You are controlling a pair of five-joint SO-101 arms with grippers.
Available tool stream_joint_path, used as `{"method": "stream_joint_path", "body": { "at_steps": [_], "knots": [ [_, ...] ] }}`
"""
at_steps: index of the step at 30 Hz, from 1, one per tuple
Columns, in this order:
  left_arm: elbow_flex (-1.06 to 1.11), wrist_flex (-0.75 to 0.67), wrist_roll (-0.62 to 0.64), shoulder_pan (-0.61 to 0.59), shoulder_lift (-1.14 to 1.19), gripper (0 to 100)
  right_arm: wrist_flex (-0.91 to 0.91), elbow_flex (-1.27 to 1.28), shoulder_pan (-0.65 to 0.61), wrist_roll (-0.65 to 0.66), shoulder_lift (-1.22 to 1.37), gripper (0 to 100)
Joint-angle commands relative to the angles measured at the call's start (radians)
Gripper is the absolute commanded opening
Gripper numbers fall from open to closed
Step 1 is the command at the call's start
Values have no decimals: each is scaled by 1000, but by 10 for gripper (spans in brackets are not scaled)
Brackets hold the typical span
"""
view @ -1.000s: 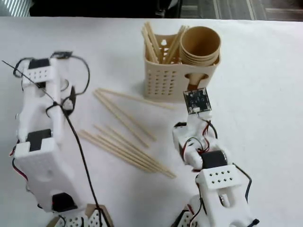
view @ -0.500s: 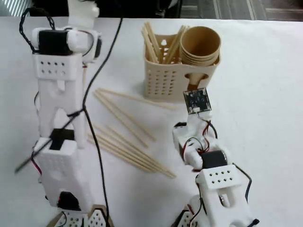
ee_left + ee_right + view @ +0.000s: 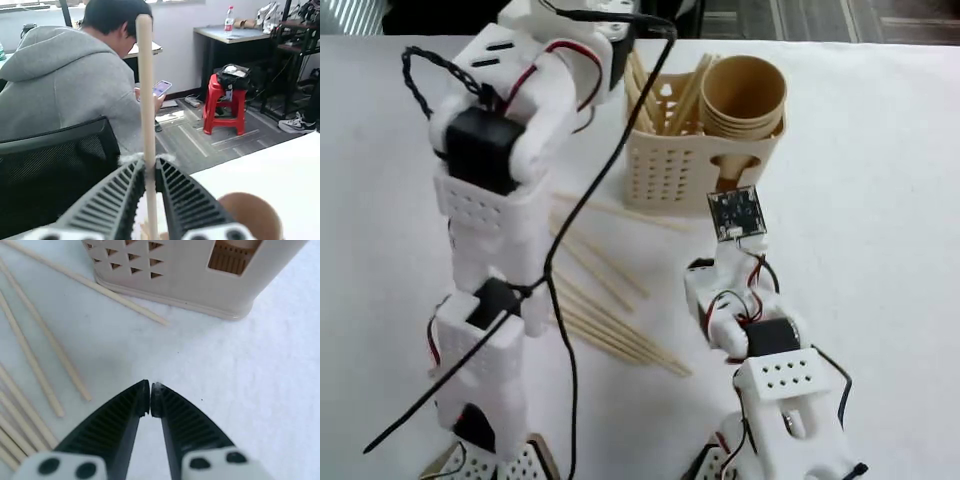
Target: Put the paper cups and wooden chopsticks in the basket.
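My left gripper (image 3: pixel 148 162) is shut on one wooden chopstick (image 3: pixel 145 85), which stands upright between its fingers. Just beyond it lies the brown rim of a paper cup (image 3: pixel 250 215). In the high view the left arm (image 3: pixel 510 160) stretches up toward the beige basket (image 3: pixel 670 170), which holds stacked paper cups (image 3: pixel 745 95) and several chopsticks (image 3: pixel 642 90). More loose chopsticks (image 3: pixel 620 335) lie on the table between the arms. My right gripper (image 3: pixel 150 392) is shut on nothing, low over the table in front of the basket (image 3: pixel 185 275), with loose chopsticks (image 3: pixel 35 360) beside it.
The white table (image 3: pixel 880 220) has free room to the right of the basket. The left arm's black cable (image 3: pixel 560 300) hangs across the loose chopsticks. The right arm (image 3: pixel 755 335) stands just in front of the basket.
The left arm has risen from the table's left side and swung toward the basket. The right arm and the loose chopsticks have not moved.
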Motion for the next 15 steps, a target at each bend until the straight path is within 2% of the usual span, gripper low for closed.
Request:
{"method": "stream_joint_path", "body": {
  "at_steps": [1, 7, 12, 15],
  "knots": [
    [-35, -52, 25, 47, 13, 21, -13, -5, 8, 2, -21, 18],
    [-44, -58, 28, 54, 166, 21, -15, -5, 8, 2, -22, 18],
    [-66, -63, 127, 31, 259, 21, -15, -5, 8, 2, -19, 18],
    [-123, -64, 138, 18, 317, 20, -15, -5, 8, 2, -19, 18]
  ]
}}
